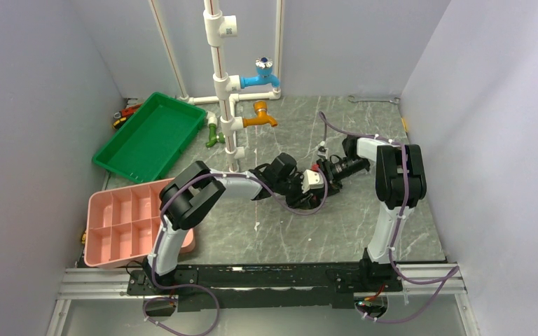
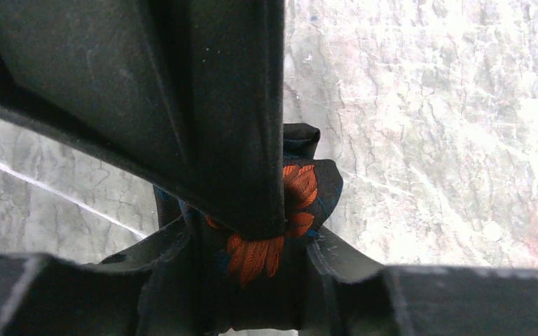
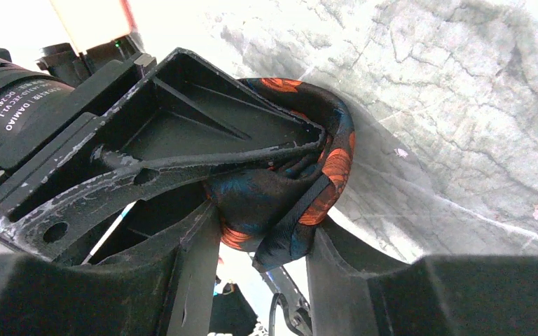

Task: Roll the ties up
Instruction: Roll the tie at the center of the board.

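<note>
The tie [image 3: 329, 161] is a small rolled bundle of black fabric with orange-red flowers, held up off the marble table [image 1: 336, 231] at its middle. Both grippers meet there. My left gripper [image 2: 252, 241] is shut on the roll, with an orange flower [image 2: 301, 185] showing between its fingers. My right gripper [image 3: 266, 224] is shut on the same roll from the opposite side, and a loose black end hangs below its fingers. Each wrist view shows the other gripper's dark finger [image 2: 203, 105] [image 3: 182, 126] against the roll. From above, the grippers [image 1: 295, 187] [image 1: 315, 183] hide nearly all of the tie.
A white pipe stand [image 1: 224, 91] with blue [image 1: 263, 73] and orange [image 1: 260, 115] taps rises just behind the grippers. A green tray [image 1: 150, 136] lies back left, a pink compartment box [image 1: 122, 224] front left, and a wrench [image 1: 375, 99] by the back wall.
</note>
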`<state>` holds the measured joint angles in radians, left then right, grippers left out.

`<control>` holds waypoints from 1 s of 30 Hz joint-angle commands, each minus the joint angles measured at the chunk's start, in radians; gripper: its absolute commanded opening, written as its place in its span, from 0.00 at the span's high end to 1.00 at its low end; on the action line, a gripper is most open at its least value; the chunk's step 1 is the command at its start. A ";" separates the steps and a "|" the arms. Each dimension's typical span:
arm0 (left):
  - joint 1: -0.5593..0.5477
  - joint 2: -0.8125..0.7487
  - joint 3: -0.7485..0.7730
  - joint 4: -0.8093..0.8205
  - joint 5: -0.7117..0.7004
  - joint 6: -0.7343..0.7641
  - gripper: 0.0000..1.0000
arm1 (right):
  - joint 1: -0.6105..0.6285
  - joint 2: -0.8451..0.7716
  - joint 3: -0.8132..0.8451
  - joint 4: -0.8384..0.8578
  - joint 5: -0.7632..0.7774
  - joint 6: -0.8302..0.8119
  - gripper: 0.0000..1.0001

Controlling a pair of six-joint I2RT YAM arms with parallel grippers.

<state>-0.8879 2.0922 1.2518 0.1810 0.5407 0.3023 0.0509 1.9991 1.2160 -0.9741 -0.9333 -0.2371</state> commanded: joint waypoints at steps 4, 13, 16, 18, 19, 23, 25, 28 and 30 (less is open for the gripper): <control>0.016 0.076 -0.025 -0.179 -0.061 0.011 0.80 | -0.021 -0.006 -0.002 -0.009 0.003 -0.011 0.95; 0.009 0.079 -0.022 -0.245 -0.098 0.012 0.85 | -0.028 -0.088 -0.012 -0.021 -0.014 0.022 0.49; 0.004 0.079 -0.020 -0.250 -0.097 0.016 0.84 | -0.028 -0.108 -0.018 0.006 -0.009 0.058 0.38; 0.002 0.083 -0.015 -0.257 -0.095 0.015 0.84 | -0.025 -0.122 -0.022 0.026 -0.011 0.079 0.29; 0.001 0.085 -0.012 -0.259 -0.095 0.015 0.84 | -0.024 -0.123 -0.022 0.031 -0.011 0.081 0.30; 0.001 0.088 -0.004 -0.264 -0.093 0.014 0.84 | -0.015 -0.111 -0.022 0.033 0.004 0.088 0.40; 0.001 0.089 -0.003 -0.265 -0.093 0.016 0.84 | -0.013 -0.109 -0.027 0.038 0.020 0.085 0.46; 0.001 0.090 0.002 -0.267 -0.096 0.017 0.83 | -0.002 -0.100 -0.035 0.035 0.065 0.066 0.49; 0.000 0.092 0.004 -0.268 -0.092 0.016 0.83 | 0.004 -0.084 -0.038 0.036 0.077 0.063 0.45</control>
<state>-0.8906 2.1014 1.2884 0.1177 0.5312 0.3073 0.0391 1.9129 1.1858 -0.9424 -0.8902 -0.1616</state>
